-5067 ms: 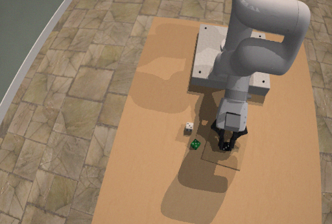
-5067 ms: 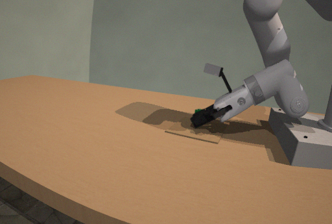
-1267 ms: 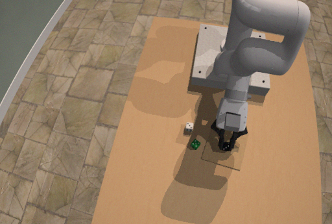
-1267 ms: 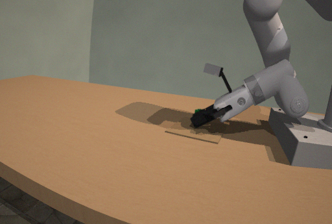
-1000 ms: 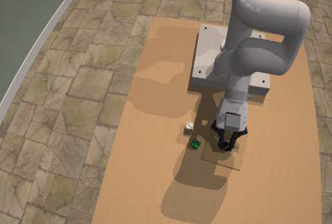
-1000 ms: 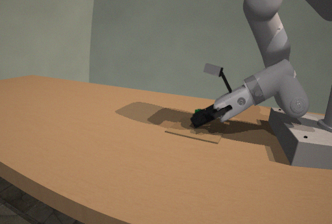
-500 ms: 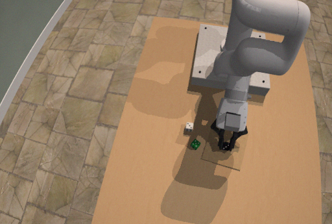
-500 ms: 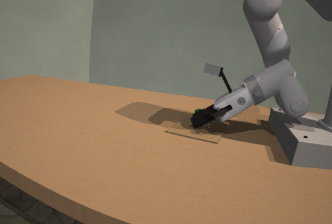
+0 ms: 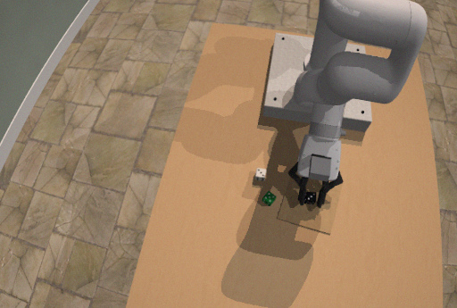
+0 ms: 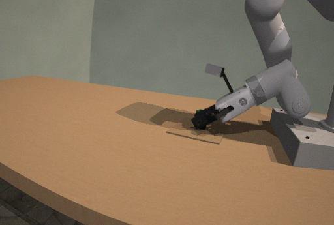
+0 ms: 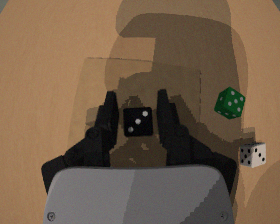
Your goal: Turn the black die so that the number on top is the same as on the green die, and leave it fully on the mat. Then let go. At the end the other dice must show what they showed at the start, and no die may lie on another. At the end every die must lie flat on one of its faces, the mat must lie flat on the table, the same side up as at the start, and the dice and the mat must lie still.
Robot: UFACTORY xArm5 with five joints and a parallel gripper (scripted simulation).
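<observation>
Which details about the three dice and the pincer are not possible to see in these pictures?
- Green die, top view: too small to count the pips on its upper face.
- Green die, exterior view: almost all hidden behind the pincer.
- White die, exterior view: not visible at all.
- Black die, exterior view: merges with the dark fingers; tilt and contact with the mat unclear.
</observation>
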